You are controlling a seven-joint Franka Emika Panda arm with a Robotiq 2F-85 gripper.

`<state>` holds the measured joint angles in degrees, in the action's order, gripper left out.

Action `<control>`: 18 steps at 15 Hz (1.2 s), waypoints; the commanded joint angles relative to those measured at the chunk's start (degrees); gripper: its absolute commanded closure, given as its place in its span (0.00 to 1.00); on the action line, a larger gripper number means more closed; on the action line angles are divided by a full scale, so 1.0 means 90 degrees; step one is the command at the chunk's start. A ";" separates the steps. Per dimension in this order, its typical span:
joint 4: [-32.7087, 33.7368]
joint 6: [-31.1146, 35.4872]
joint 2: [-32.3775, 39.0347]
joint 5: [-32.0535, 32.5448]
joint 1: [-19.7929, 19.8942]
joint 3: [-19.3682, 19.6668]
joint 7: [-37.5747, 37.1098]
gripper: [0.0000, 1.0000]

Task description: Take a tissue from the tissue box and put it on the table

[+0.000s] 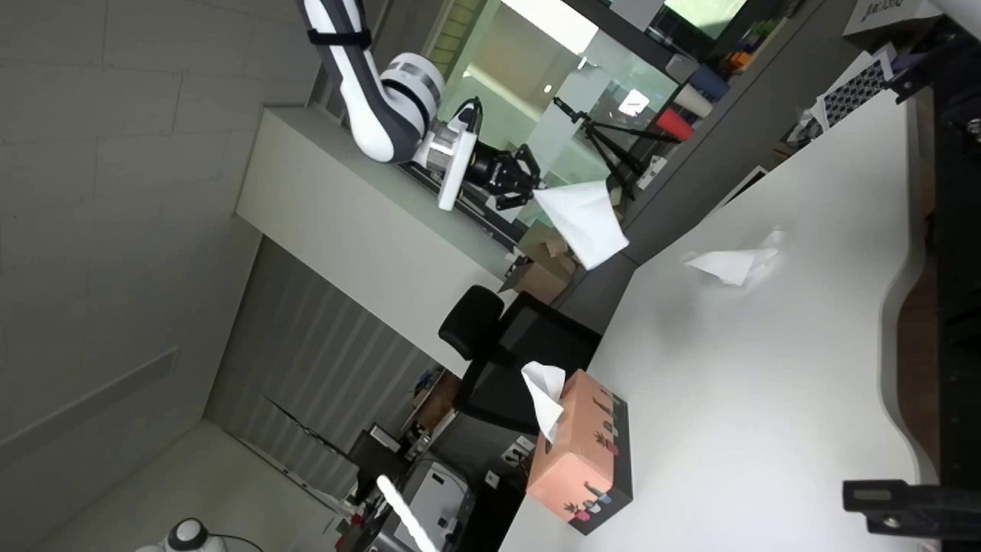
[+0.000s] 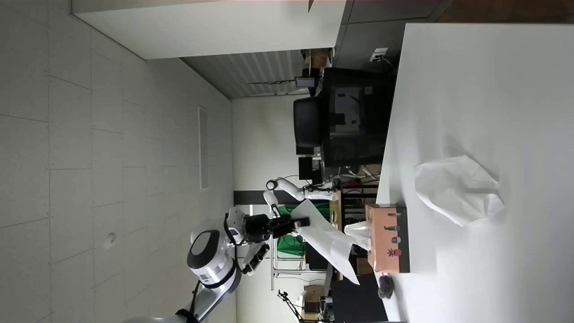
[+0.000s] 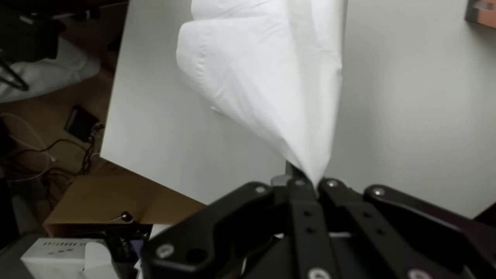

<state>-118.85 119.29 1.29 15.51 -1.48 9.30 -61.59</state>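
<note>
Leftmost in an exterior view comes the arm (image 2: 211,265), rounded and smooth-shelled in white and grey, ringed with black bands. Next is the claw (image 2: 300,223), black and angular; its jaws are drawn together with only a thin pinch of paper between them, most plainly in the wrist view. They hold a tissue (image 2: 323,238), thin and matte white, gathered to a point at the grip, then flaring into long soft folds that hang in the air. In the wrist view a stippled line follows one edge. Further right, a soft white tuft (image 2: 360,231) rises from the top of the tissue box (image 2: 379,246), a squared salmon block with a dark base, printed with potted plants. Farthest right, a second tissue (image 2: 457,190) lies rumpled on the smooth, pale bench (image 2: 493,89), creased and uneven in outline.
</note>
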 commanded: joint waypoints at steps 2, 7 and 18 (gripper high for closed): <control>-0.0313 -0.0258 0.0467 0.0877 0.0337 -0.0179 0.0633 1.00; -0.0264 0.0268 0.1422 0.1462 0.0298 -0.0115 0.0673 1.00; 0.0908 0.0766 0.3629 0.1764 0.0203 0.0255 0.0742 1.00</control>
<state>-114.84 124.12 29.12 32.25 -0.06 10.19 -55.29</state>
